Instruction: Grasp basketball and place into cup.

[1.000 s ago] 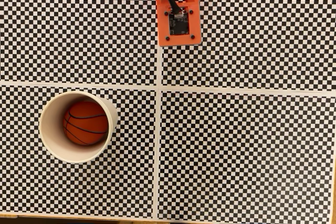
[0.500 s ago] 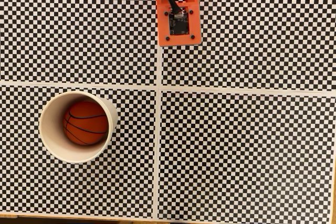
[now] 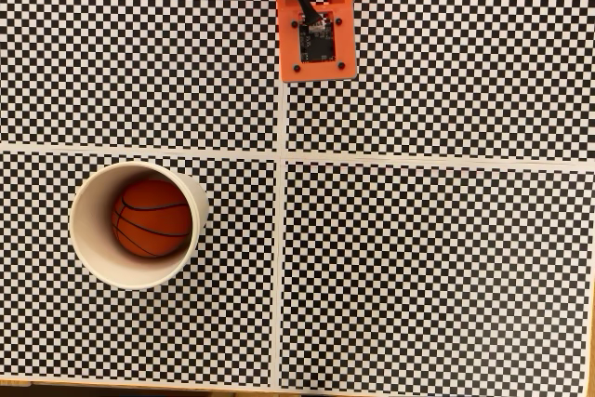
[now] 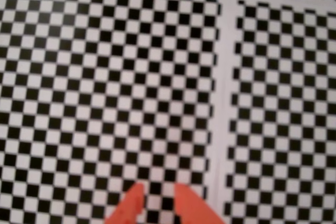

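Sitting inside the cup [image 3: 93,250], well off from the arm: the basketball [image 3: 152,218], resting on the cup's bottom with the cream rim ringing it on all sides in the fixed view. Judging from that, looking like the placing step already done, with nothing of the task left beyond parking the arm.

Showing at the top edge of the fixed view: the arm's orange housing [image 3: 316,44] with a small dark circuit board and a black cable, hanging over the checkered mat [image 3: 437,267], far from the cup and in line with one of the pale seam lines [image 3: 279,258] dividing the mat.

Poking into the wrist view from the bottom edge: the gripper [image 4: 157,203], its two orange fingertips [image 4: 131,208] parted by a narrow gap, black and white squares showing between them. Grasping nothing; released, though only slightly spread. Pointing at bare checkerboard, with a pale seam running just to the right of the tips in that view.

Looking at the ball itself: orange-red, round, crossed by thin black curved seam lines, clearly narrower than the cup's mouth, leaning toward the side of the cup nearer the mat's centre seam. Taking up much of the cup's floor, with a crescent of cream wall showing on the far side. Cup standing upright, plain-walled, untipped.
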Controlling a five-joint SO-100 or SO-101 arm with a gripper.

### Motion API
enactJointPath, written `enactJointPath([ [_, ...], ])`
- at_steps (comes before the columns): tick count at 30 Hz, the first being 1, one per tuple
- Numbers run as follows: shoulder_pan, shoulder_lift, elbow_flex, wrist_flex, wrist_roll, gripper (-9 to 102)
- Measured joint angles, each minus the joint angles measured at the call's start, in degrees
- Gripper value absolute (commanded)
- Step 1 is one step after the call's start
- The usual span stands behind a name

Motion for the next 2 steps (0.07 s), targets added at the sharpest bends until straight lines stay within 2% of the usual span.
enactJointPath([
  [2, 0.0, 0.0, 0.0, 0.0, 0.0, 0],
])
